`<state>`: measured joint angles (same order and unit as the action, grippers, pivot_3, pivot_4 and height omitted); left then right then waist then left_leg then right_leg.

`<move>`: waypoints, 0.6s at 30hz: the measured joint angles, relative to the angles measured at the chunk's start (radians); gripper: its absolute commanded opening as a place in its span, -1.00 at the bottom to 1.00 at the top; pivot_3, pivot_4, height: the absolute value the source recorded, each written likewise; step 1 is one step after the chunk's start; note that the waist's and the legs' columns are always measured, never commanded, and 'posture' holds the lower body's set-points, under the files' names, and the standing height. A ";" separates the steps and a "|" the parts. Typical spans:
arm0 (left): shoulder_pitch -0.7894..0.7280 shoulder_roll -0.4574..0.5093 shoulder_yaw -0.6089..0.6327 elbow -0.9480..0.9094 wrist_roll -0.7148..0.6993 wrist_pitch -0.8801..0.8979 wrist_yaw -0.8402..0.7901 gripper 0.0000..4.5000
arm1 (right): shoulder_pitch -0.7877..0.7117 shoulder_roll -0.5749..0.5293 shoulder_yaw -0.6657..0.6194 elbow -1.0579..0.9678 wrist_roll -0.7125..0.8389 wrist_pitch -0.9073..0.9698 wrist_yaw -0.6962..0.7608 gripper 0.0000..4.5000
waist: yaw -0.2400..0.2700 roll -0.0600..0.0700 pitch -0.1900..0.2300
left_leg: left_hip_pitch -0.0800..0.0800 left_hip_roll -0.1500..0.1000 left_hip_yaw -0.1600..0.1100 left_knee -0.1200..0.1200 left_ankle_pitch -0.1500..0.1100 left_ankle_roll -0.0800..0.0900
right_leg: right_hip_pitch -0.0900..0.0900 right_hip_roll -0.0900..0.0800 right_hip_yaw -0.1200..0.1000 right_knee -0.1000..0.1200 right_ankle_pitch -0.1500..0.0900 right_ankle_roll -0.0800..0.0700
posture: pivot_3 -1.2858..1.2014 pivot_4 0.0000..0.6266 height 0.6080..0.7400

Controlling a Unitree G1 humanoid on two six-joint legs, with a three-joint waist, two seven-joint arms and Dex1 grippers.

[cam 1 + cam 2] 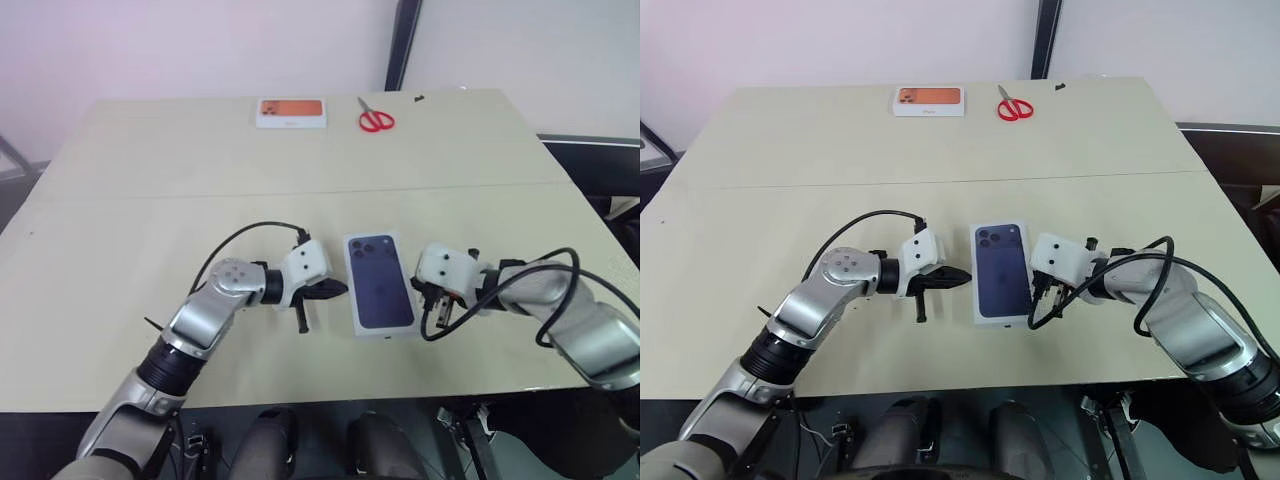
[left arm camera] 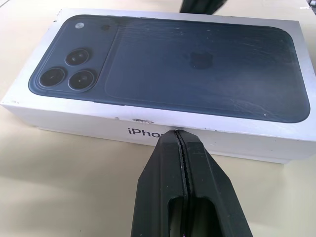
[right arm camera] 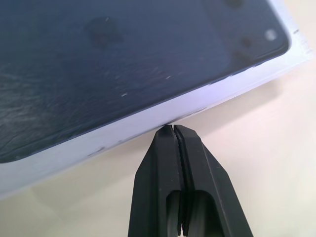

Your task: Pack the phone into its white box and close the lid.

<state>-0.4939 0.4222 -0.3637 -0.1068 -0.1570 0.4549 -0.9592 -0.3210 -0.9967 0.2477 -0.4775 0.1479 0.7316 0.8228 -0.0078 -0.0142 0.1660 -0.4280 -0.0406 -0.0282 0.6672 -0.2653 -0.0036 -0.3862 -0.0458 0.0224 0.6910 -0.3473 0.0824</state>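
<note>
Lid (image 1: 379, 281) on, printed face up. Left gripper (image 1: 338, 289) and right gripper (image 3: 173, 129) pressed together, empty, flanking long sides — uneven push could skew lid.

Lid (image 1: 379, 281) on table (image 1: 150, 200) between end effectors; scissors (image 1: 376, 119) behind (far edge).

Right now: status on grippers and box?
Left gripper shut, right gripper shut, flanking the box. Lid on. Nothing in the way.
</note>
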 measured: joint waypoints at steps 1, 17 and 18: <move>0.000 0.000 0.000 0.000 0.000 0.000 0.000 -1.00 | 0.002 0.001 0.000 0.000 -0.001 0.000 0.001 -0.98 | 0.000 0.000 0.000 | 0.000 0.000 0.000 0.000 0.000 0.000 | 0.000 0.000 0.000 0.000 0.000 0.000 | 0.03 -0.52 1.00; 0.000 0.001 0.000 -0.006 -0.004 0.000 0.000 -1.00 | 0.021 0.005 -0.016 0.000 -0.011 0.006 0.020 -0.98 | 0.000 0.000 0.000 | 0.000 0.000 0.000 0.000 0.000 0.000 | 0.000 0.000 0.000 0.000 0.000 0.000 | 0.03 -0.52 1.00; 0.000 0.001 0.000 -0.007 -0.004 -0.001 0.000 -1.00 | 0.021 0.001 -0.027 0.000 -0.007 0.003 0.029 -0.98 | 0.000 0.000 0.000 | 0.000 0.000 0.000 0.000 0.000 0.000 | 0.000 0.000 0.000 0.000 0.000 0.000 | 0.03 -0.52 1.00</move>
<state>-0.4937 0.4230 -0.3635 -0.1133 -0.1610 0.4544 -0.9593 -0.2997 -0.9961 0.2212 -0.4776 0.1406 0.7350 0.8518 -0.0078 -0.0142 0.1660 -0.4280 -0.0407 -0.0282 0.6672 -0.2653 -0.0037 -0.3862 -0.0457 0.0224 0.6912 -0.3473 0.0824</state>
